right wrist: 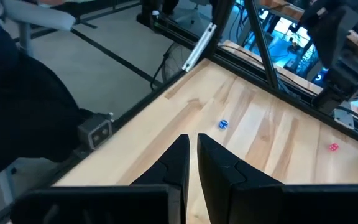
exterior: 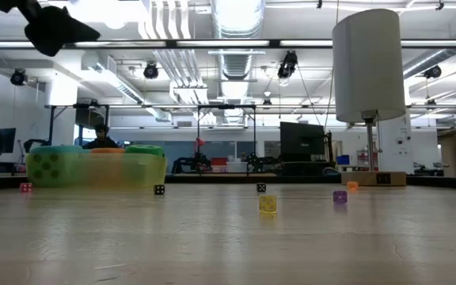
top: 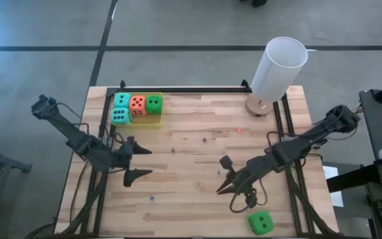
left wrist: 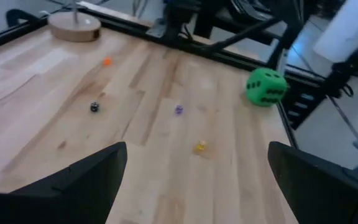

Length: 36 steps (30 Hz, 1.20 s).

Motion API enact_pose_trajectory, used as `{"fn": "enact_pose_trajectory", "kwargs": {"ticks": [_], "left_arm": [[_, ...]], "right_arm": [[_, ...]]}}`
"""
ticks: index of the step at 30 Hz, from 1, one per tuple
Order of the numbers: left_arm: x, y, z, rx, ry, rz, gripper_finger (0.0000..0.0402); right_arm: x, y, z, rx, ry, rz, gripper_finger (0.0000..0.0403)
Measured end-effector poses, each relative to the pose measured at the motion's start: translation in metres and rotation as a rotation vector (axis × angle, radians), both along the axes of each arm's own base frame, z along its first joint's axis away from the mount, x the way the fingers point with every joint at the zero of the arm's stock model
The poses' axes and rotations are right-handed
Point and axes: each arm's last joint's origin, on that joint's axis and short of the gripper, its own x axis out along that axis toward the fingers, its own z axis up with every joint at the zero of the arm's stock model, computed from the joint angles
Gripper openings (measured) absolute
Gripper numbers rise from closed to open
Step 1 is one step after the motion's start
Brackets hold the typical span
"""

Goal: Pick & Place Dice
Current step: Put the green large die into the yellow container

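- The pale wooden slatted table (top: 197, 166) carries a translucent yellow plastic tray (top: 152, 120) at its far left corner.
- Four soft foam dice sit in that tray: a teal die (top: 123, 100), an orange-red die (top: 138, 103) and a bright green die (top: 154, 103) in a row along the far side, and a second teal die (top: 120, 116) on the near side, just in front of the first teal one.
- The fifth soft cube, a bright green die with black pips (top: 260, 222), lies alone near the front right corner of the table, well apart from the tray; the left wrist view shows it too (left wrist: 266, 87), close to the table edge.
- The left tool (top: 140, 162) hovers over the left part of the table, in front of the tray, its fingers released and spread wide, grasping nothing.
- The right tool (top: 225, 188) sits right of the table's middle, pointing toward the left and a little to the front; its fingers (right wrist: 182, 163) are clenched almost together with nothing between them, and the lone green die lies near it, further toward the front right.
- A white cylindrical lamp shade on a round wooden base (top: 278, 66) stands at the far right of the table.
- Several tiny dice are scattered on the wood, among them a small yellow one (exterior: 267, 203) and a small purple one (exterior: 340, 196).
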Motion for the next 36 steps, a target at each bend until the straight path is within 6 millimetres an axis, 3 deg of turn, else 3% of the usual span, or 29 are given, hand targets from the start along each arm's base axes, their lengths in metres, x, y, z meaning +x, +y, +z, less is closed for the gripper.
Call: {"fn": "enact_pose_trajectory", "kwargs": {"ticks": [6,11,21,27,36], "left_arm": [[-0.005,-0.006,0.002,0.056,-0.028,-0.017,0.0393],[0.000,-0.013,-0.002,0.104,-0.033,-0.009,0.0395],[0.015,-0.026,0.000,0.151,-0.058,-0.027,0.0393],[0.018,-0.029,0.000,0.155,-0.052,-0.026,0.0395],[0.018,-0.029,0.001,0.164,-0.058,-0.031,0.0394]], "right_arm": [[-0.025,0.002,0.012,0.043,0.054,-0.028,0.0028],[-0.041,0.009,0.005,0.035,0.181,-0.066,0.0028],[-0.069,0.031,-0.005,0.036,0.390,0.032,0.0028],[-0.080,0.056,-0.002,0.029,0.538,0.098,0.0028],[-0.079,0.110,-0.030,-0.009,0.758,0.149,0.0028]]}}
